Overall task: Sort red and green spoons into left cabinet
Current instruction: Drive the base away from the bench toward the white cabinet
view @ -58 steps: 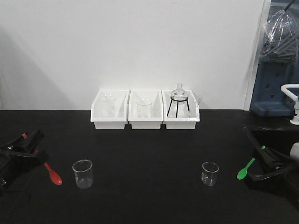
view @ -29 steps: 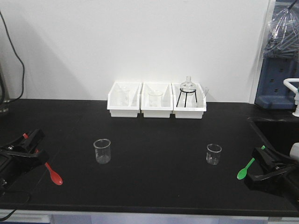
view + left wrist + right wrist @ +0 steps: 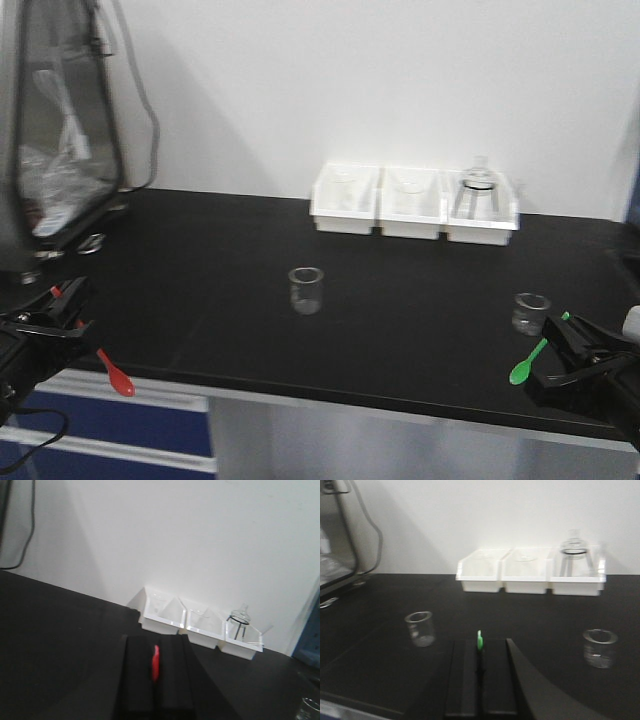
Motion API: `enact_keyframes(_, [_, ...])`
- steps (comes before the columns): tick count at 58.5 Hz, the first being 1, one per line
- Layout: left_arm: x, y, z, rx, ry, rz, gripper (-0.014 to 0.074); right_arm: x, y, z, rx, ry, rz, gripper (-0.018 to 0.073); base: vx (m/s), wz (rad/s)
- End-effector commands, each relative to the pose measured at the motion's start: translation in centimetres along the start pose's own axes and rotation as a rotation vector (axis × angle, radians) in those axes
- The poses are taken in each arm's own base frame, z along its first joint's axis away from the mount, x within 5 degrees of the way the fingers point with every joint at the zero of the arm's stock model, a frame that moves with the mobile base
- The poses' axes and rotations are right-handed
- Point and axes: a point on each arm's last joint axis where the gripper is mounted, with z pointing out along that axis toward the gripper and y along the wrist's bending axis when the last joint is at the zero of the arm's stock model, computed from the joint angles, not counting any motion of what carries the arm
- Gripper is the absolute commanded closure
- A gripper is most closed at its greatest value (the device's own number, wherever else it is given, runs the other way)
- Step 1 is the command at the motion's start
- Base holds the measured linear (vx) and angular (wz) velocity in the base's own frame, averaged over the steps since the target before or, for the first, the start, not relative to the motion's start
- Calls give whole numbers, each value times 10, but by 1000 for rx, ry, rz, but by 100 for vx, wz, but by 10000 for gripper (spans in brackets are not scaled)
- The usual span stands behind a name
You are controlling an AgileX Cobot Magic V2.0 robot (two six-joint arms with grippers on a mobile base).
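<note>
Nearest, the left gripper (image 3: 72,312) is clamped on the red spoon (image 3: 117,375), whose bowl hangs down past the front edge of the table (image 3: 200,270); the left wrist view shows the red handle pinched between the closed fingers. On the other side the right gripper (image 3: 552,350) grips the green spoon (image 3: 525,364) the same way, bowl pointing down and inward above the table. Farther off stand two beakers (image 3: 306,290), well apart, and at the back wall three white bins (image 3: 412,200), the right one holding a flask (image 3: 478,185). The front view now shows the cabinet's edge at the left, so I judge that picking up is done and the carry is in hand. Next, the cabinet must come within reach on the left, then each spoon must be set down inside without slipping from its grip.
</note>
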Motion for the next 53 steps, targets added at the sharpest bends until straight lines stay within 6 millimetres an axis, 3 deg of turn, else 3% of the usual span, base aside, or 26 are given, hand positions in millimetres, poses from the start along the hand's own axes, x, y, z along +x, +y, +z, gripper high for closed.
enact_keyframes(1, [-23,-10,0,52,-131,0,600,-22,3,-2,-22,-130,-12,565,-13,51])
enact_keyframes(22, [-23,-10,0,52,-131,0,600,-22,3,-2,-22,-130,-12,565,-8,65])
enact_keyframes(53, [-23,-10,0,52,-131,0,600,-22,3,-2,-22,-130,-12,565,5,89])
